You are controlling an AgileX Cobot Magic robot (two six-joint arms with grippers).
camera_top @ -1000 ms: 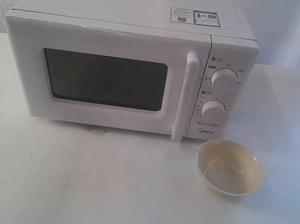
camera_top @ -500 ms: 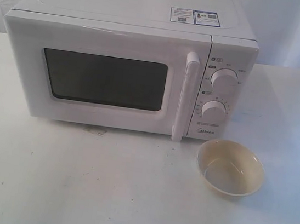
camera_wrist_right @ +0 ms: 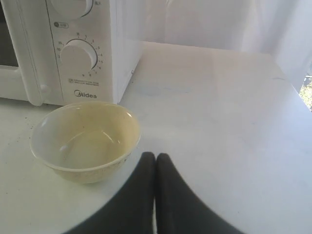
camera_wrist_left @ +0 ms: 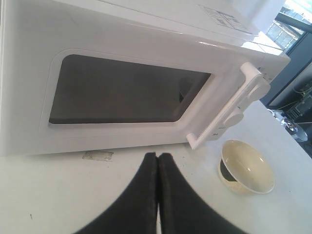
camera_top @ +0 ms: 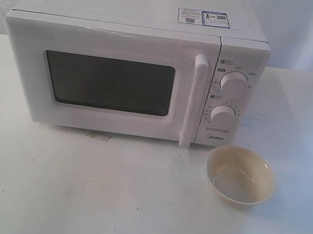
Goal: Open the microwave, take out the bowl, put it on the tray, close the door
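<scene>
Apparently the task is all but finished; the left gripper [camera_wrist_left: 157, 156] is held shut and empty; the microwave [camera_top: 138, 39] door [camera_top: 111, 42] is closed; the bowl [camera_top: 240, 175] is set on the table [camera_top: 105, 202] in front of the knob panel [camera_top: 232, 135], no tray being seen; the right gripper [camera_wrist_right: 155, 157], shut and empty, is held clear of it.

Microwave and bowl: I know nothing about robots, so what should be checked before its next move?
1. Door of the microwave shut flush: ok.
2. Bowl outside, upright, empty: ok.
3. Bowl on a tray: not ok; it sits on the bare table, and no tray shows in any view.
4. Left gripper shut, empty, clear of the door: ok.
5. Right gripper shut, empty, near the bowl, not gripping it: ok.
6. Microwave interior empty: cannot tell; the window is dark.
</scene>
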